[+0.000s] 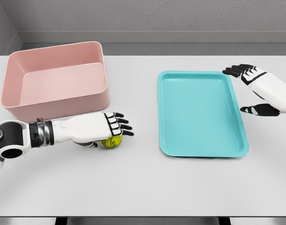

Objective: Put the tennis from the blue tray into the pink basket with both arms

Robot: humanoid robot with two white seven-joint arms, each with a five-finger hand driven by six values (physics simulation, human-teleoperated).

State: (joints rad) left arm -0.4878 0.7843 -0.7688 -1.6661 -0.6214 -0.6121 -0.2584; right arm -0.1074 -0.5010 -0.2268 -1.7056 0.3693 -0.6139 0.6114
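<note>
The left hand's black-tipped fingers (120, 123) lie stretched out almost flat and slightly fanned, pointing toward the picture's right, and they pinch nothing; the tennis ball (111, 142) sits on the table directly beneath them, its yellow-green top touching or very nearly touching the underside of the palm (which of the two cannot be told from this view). The thumb seems to be tucked low beside the ball, mostly hidden. Behind the fingers, the left hand (103, 127) runs back into a white forearm that crosses the lower left of the picture, just in front of the near wall of the pink basket (63, 101), which stands empty on the left part of the white table (143, 187). The ball therefore rests on the tabletop, outside the basket and just before its front right corner, and well apart from the blue tray (199, 150), which lies flat and empty to the right of the middle. At the tray's far right corner, the right hand (255, 84) hovers just beside the rim with its dark fingers (239, 71) loosely open and spread, pointing leftward over the tray's edge, its thumb hanging lower near the tray's right side; it holds nothing, and its arm leaves by the right edge.
</note>
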